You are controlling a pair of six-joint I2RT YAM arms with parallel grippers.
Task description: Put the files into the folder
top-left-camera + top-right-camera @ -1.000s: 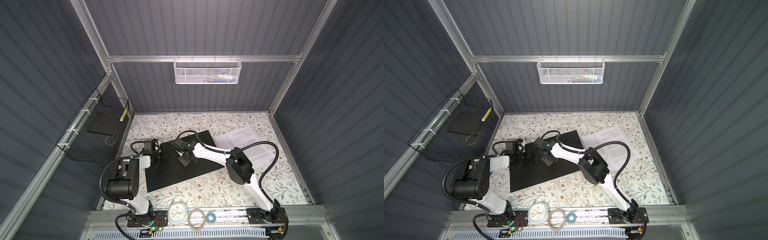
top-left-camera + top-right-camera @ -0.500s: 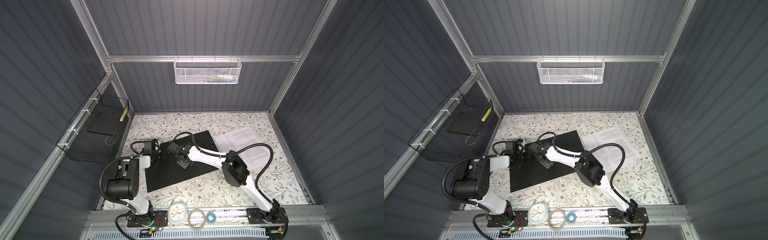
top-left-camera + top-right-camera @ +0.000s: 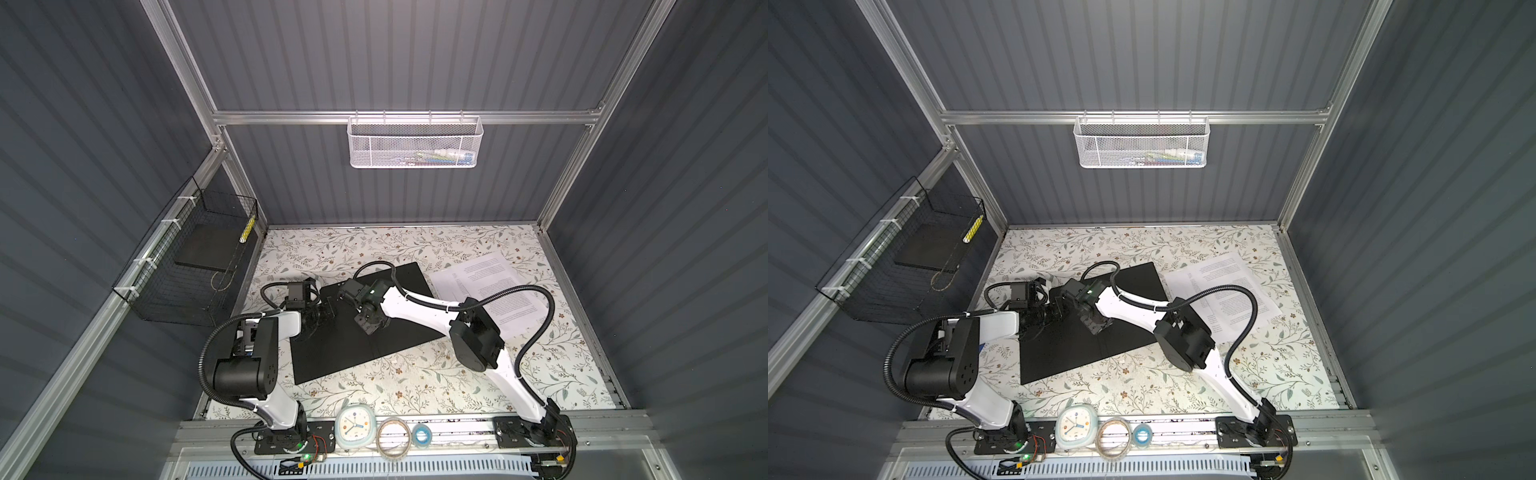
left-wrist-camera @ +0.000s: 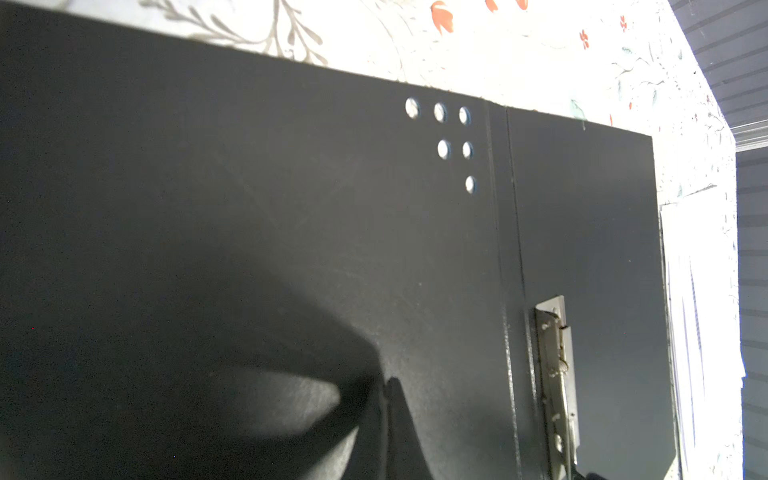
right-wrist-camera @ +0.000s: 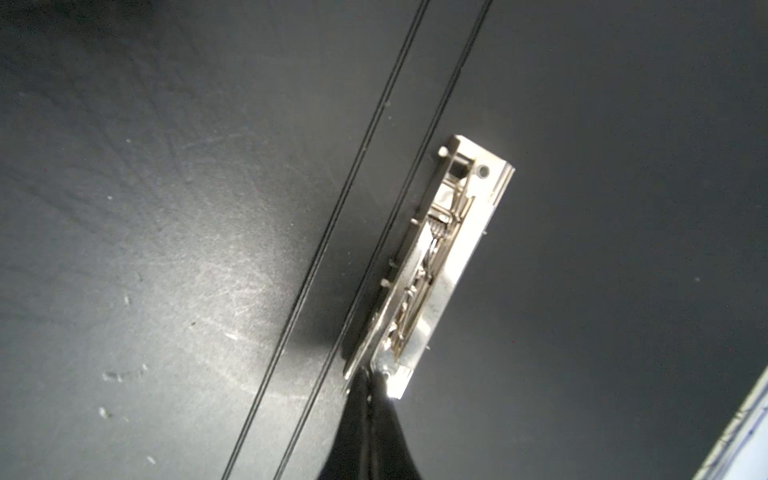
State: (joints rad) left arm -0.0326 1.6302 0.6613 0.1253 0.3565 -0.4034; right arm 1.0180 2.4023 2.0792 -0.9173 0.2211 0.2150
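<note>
The folder [image 3: 340, 349] [image 3: 1067, 353] lies open on the floral table, black inside facing up, with several small round holes [image 4: 440, 112] in one cover. Its metal ring mechanism [image 5: 440, 266] [image 4: 557, 374] sits beside the spine creases. The files [image 3: 490, 278] [image 3: 1225, 282], white printed sheets, lie on the table just right of the folder, partly under my right arm. My left gripper [image 3: 328, 311] [image 4: 388, 380] is shut, with its tips on the left cover. My right gripper [image 3: 365, 328] [image 5: 368, 376] is shut, its tips touching the near end of the metal mechanism.
A white mesh basket [image 3: 415, 143] hangs on the back wall. A black wire basket [image 3: 195, 270] hangs on the left wall. A small clock [image 3: 354, 426] and tape rolls [image 3: 393, 434] lie on the front rail.
My right wrist has barely moved over the middle of the folder. The left arm, the folder and the files have not moved.
</note>
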